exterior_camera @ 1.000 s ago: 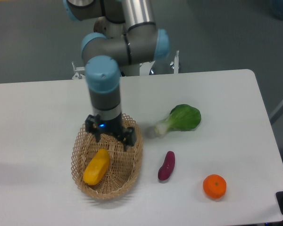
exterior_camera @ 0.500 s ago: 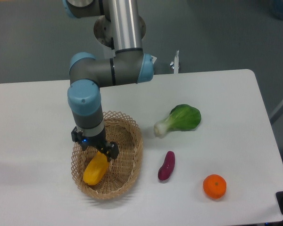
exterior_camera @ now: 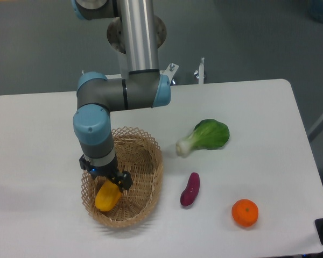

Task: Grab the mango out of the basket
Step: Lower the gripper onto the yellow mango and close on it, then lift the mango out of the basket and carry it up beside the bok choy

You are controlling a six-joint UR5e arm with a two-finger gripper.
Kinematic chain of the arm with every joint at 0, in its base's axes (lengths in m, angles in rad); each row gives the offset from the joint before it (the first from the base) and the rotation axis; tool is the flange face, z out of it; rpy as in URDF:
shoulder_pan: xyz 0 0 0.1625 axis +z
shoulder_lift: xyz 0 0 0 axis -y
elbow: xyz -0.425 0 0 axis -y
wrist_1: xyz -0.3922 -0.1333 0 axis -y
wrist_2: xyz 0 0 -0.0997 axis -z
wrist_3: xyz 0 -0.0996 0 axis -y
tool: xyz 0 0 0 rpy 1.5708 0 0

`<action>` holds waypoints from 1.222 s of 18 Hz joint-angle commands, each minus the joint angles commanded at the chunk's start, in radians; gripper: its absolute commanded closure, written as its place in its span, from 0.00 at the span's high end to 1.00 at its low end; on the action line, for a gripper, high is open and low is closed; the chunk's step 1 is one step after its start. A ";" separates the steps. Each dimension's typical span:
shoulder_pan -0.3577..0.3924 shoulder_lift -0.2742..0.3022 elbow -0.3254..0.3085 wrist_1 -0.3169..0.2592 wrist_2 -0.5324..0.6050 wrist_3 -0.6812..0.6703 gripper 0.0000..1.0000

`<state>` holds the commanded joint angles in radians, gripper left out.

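The yellow-orange mango [exterior_camera: 106, 198] lies in the tan wicker basket [exterior_camera: 146, 183] at the table's front left. My gripper [exterior_camera: 106, 178] hangs straight down inside the basket, right over the mango's upper end and covering it. Its fingers stand on either side of that end. I cannot tell whether they press on the fruit. Only the lower half of the mango shows.
A green bok choy [exterior_camera: 205, 136] lies right of the basket. A purple sweet potato [exterior_camera: 190, 188] lies just right of the basket's rim. An orange tangerine [exterior_camera: 244, 212] sits at the front right. The arm's elbow [exterior_camera: 124, 92] stands above the basket's far side.
My gripper has moved from the basket's far rim to the left and forward, and has come down over the mango's upper end. The mango has not moved.
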<state>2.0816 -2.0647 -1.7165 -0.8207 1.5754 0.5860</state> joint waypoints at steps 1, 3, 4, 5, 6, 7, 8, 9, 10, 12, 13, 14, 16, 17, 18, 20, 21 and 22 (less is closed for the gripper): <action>-0.003 -0.005 0.002 0.000 0.003 0.000 1.00; -0.009 -0.006 0.006 0.000 0.005 0.000 1.00; -0.009 -0.008 0.009 0.000 0.006 -0.002 1.00; -0.009 -0.014 0.009 0.002 0.006 -0.002 1.00; -0.009 -0.021 0.015 0.011 0.008 0.000 1.00; -0.009 -0.023 0.017 0.023 0.018 0.000 1.00; -0.011 -0.022 0.017 0.025 0.031 0.002 0.97; -0.011 -0.022 0.018 0.025 0.032 0.002 0.90; -0.011 -0.023 0.017 0.026 0.034 0.002 0.80; -0.011 -0.022 0.017 0.028 0.034 0.006 0.67; -0.011 -0.020 0.017 0.028 0.034 0.006 0.64; -0.011 -0.018 0.017 0.028 0.034 0.006 0.62; -0.011 -0.017 0.017 0.028 0.032 0.006 0.58; -0.011 -0.015 0.017 0.028 0.032 0.008 0.57; -0.011 -0.014 0.017 0.029 0.032 0.008 0.56; -0.011 -0.012 0.021 0.028 0.032 0.008 0.56; -0.011 -0.011 0.026 0.028 0.032 0.011 0.56; -0.011 -0.005 0.028 0.028 0.032 0.017 0.56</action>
<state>2.0709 -2.0694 -1.6889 -0.7931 1.6076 0.6028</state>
